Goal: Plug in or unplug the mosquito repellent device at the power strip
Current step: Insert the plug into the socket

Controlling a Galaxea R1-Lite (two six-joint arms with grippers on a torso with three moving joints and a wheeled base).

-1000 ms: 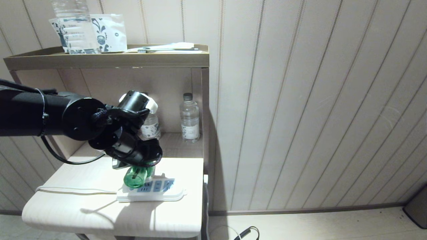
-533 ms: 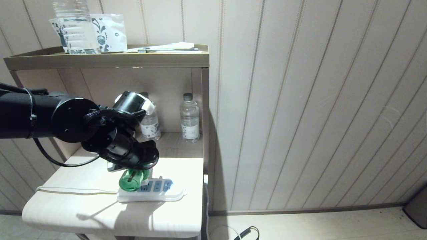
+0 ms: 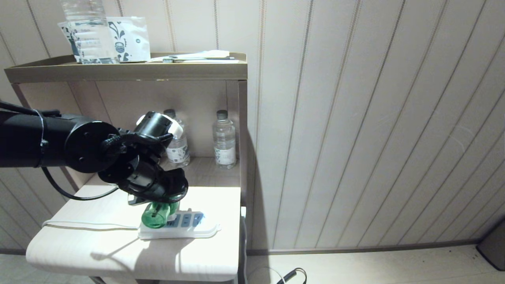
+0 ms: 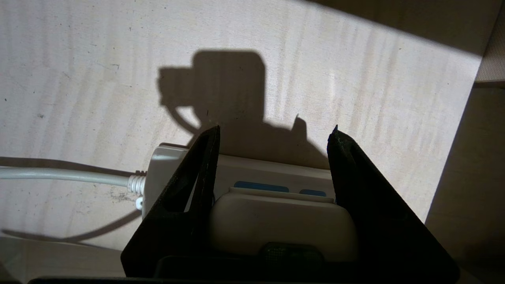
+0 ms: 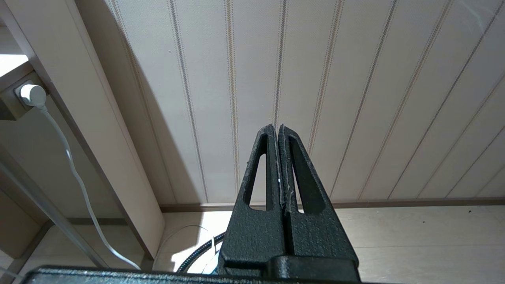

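While clamped in the left gripper [image 4: 272, 130], mosquito repellent device [image 3: 158, 213] tilted, over power strip [image 3: 185, 227] sockets

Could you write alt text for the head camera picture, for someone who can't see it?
The robot's black left gripper holds a green mosquito repellent device at a white power strip on a pale table. Water bottles stand behind.

The left pincer [image 4: 272, 165] and the mosquito repellent device [image 3: 156, 213] clamped in it blocked the left end of the power strip [image 3: 189, 228], whose right-hand sockets lay open from above. Bare table [image 3: 79, 248] spread in front, crossed at the left only by the thin cord [image 3: 86, 225]. Behind, two water bottles [image 3: 225, 140] and the low shelf top [image 3: 126, 71] crowded the recess.
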